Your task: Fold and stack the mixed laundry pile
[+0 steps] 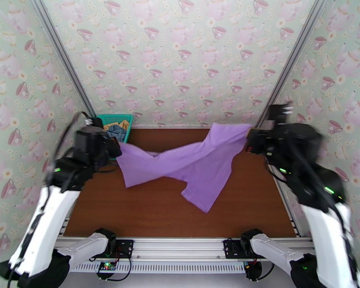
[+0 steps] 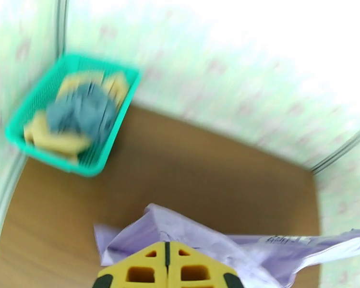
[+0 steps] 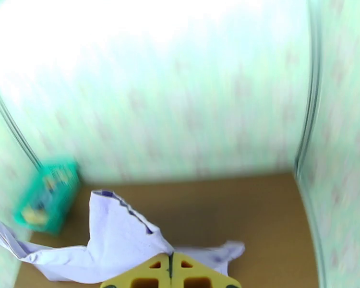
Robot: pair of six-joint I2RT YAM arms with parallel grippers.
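At about 10 o'clock on the brown table (image 1: 151, 212), in the far left corner, sits a teal mesh basket (image 1: 114, 116). It holds the grey-blue piece (image 2: 84, 111) bunched on top of the mustard-yellow piece (image 2: 55, 140), which pokes out around it.

Just in front of the basket, near 9 o'clock, the left gripper (image 1: 114, 150) has its yellow pads pressed flat together on one edge of the purple T-shirt (image 1: 189, 164). In the left wrist view the cloth bunches out around the closed tips.

The shirt spans the table from that grip across to 2 o'clock. It is raised and twisted once near the middle, and its pale inner side faces both wrist cameras (a line of print shows on it in the left wrist view, too blurred to read). A broad flap sags toward 6 o'clock; whether its tip touches the wood cannot be told.

At 2 o'clock the right gripper (image 1: 249, 140) is likewise clamped on the shirt's other end, pads together with fabric spilling to either side.
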